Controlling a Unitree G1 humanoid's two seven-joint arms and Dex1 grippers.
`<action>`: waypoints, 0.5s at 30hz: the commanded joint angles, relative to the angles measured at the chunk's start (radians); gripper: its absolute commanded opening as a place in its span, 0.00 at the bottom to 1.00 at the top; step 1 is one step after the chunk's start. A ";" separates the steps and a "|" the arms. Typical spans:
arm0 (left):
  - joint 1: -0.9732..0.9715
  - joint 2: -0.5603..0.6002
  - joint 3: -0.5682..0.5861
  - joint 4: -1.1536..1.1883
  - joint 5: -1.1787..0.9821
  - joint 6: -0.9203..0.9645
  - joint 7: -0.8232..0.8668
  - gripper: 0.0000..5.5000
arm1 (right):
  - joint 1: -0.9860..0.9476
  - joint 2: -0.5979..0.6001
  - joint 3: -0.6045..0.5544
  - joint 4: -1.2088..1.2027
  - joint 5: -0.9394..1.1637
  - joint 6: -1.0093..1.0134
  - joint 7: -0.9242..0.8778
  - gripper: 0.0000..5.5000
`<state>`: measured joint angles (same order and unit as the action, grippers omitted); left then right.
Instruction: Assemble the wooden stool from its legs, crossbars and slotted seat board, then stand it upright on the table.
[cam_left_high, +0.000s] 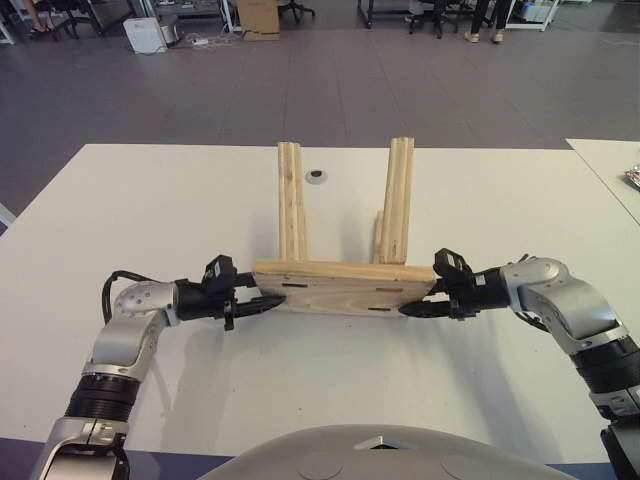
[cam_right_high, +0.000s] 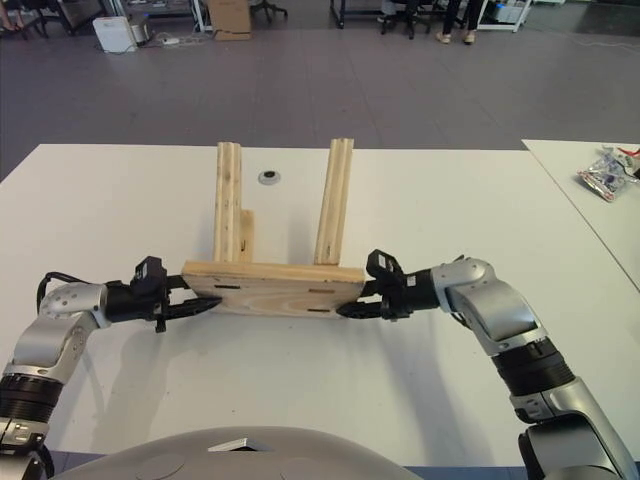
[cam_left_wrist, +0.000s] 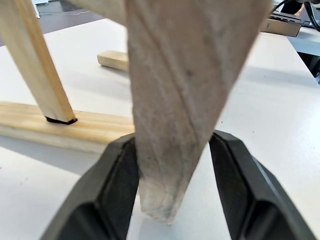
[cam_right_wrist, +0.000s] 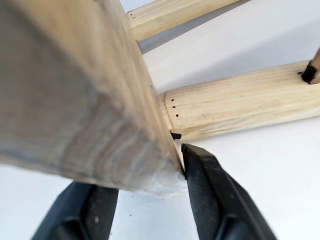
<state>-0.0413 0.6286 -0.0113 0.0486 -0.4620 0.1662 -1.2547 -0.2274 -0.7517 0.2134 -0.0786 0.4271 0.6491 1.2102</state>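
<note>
**Stool on its side, seat board pinched at both ends**

In the lower centre of the head view the seat board (cam_left_high: 340, 288) stands on edge on the table (cam_left_high: 150, 200). Its four legs (cam_left_high: 291, 200) run away toward the upper centre, two of them held up above the table. The left gripper (cam_left_high: 262, 302) is narrowed onto the board's left end, and its fingers (cam_left_wrist: 112, 185) press either face in the left wrist view. The right gripper (cam_left_high: 420, 308) clamps the right end the same way, but its fingers (cam_right_wrist: 205, 190) catch little more than the corner. The main risk, as I judge it, is that thin corner hold. Tipping the stool up could let the board pivot or slip from the tips. If one arm lifts ahead of the other, the legs could twist in their slots.
</note>
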 joint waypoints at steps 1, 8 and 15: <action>-0.054 0.017 0.050 -0.102 -0.132 0.190 0.039 0.37 | -0.073 0.069 -0.073 -0.056 0.157 0.116 0.002 0.33; -0.506 0.022 0.243 -0.070 -0.477 0.768 0.347 0.37 | -0.489 0.283 -0.332 -0.030 0.438 0.331 -0.229 0.32; -0.868 -0.123 0.482 0.175 -0.647 0.905 0.858 0.37 | -0.641 0.418 -0.415 0.065 0.426 0.340 -0.482 0.33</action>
<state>-0.7598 0.5576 0.4643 0.1863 -1.0675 1.0223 -0.5581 -0.7605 -0.3818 -0.2652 0.0326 0.8574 0.9786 0.7668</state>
